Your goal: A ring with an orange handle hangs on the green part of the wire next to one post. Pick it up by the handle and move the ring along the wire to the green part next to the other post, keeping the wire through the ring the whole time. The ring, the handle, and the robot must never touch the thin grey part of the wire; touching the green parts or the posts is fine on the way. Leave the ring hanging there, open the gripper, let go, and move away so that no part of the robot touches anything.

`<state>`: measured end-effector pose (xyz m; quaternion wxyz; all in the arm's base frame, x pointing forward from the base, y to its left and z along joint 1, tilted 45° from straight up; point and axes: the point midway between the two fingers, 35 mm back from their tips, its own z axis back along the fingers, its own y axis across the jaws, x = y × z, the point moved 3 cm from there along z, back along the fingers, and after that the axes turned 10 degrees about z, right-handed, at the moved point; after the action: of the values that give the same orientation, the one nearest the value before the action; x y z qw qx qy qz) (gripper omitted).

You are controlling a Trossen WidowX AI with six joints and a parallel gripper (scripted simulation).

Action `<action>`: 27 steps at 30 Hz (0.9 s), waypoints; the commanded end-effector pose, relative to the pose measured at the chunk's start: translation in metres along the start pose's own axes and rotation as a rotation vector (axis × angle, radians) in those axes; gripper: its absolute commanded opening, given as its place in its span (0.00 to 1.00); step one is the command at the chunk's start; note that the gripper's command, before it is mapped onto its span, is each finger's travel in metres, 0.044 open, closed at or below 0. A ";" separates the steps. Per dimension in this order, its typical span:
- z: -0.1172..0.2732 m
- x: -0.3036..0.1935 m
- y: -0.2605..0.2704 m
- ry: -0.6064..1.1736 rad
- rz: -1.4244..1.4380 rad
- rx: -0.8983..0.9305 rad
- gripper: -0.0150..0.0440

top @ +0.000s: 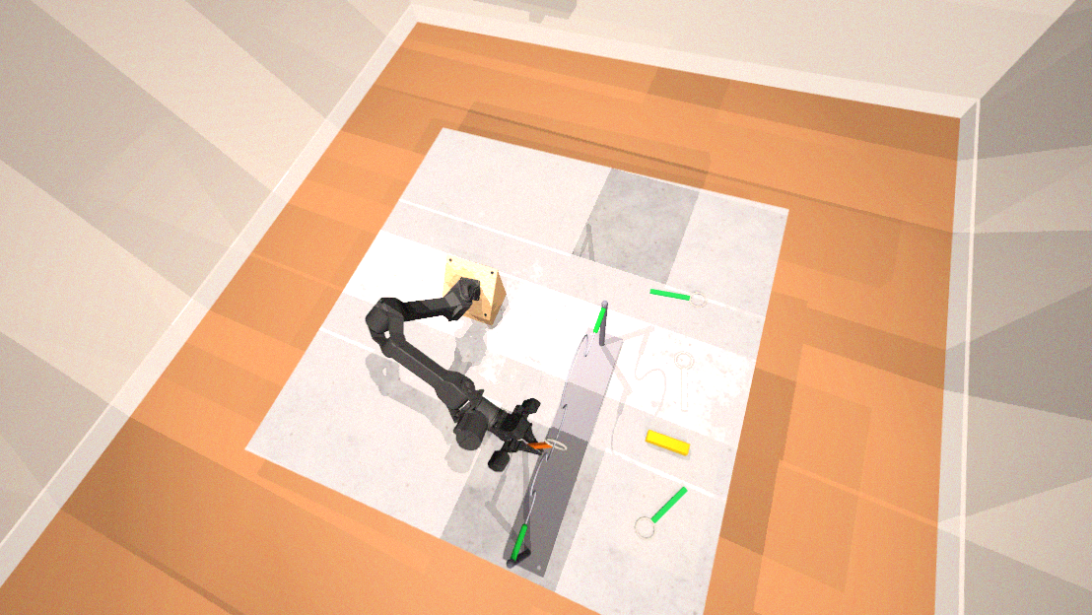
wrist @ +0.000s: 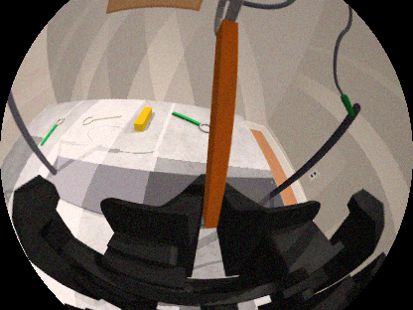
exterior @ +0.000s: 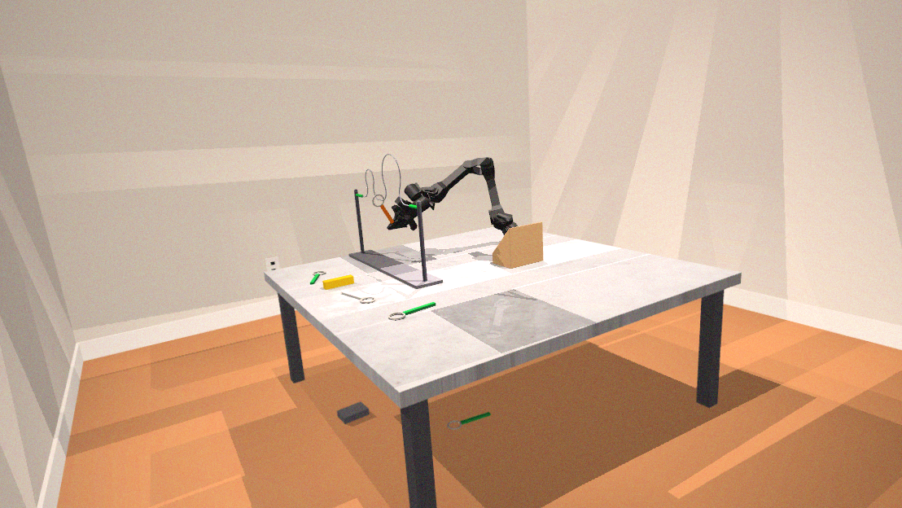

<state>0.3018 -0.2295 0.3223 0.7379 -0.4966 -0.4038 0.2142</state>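
My gripper (top: 536,448) (exterior: 390,224) is shut on the orange handle (top: 540,444) (exterior: 386,213) (wrist: 221,119), near its lower end. The handle slants up from the fingers to the pale ring (top: 564,445) (exterior: 373,200). The ring is at the low part of the grey wire (exterior: 388,154) between its two arches, away from both green parts. The wire appears to pass through it; the gap around the wire is too small to judge. One green part (top: 519,541) (exterior: 359,195) (wrist: 348,105) is at the lower post in the top view, the other green part (top: 599,319) (exterior: 413,206) at the upper post.
The posts (exterior: 360,227) (exterior: 422,246) rise from a grey base. Beyond it lie a yellow block (top: 666,442) (exterior: 338,282) (wrist: 143,119), a pale ring tool and green-handled rings (top: 669,504) (top: 669,294). A wooden block (exterior: 520,246) stands by the arm's base.
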 end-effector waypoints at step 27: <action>0.010 0.014 0.042 -0.002 -0.145 0.078 0.00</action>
<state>0.3053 -0.2011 0.2918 0.7697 -0.4406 -0.4251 0.1808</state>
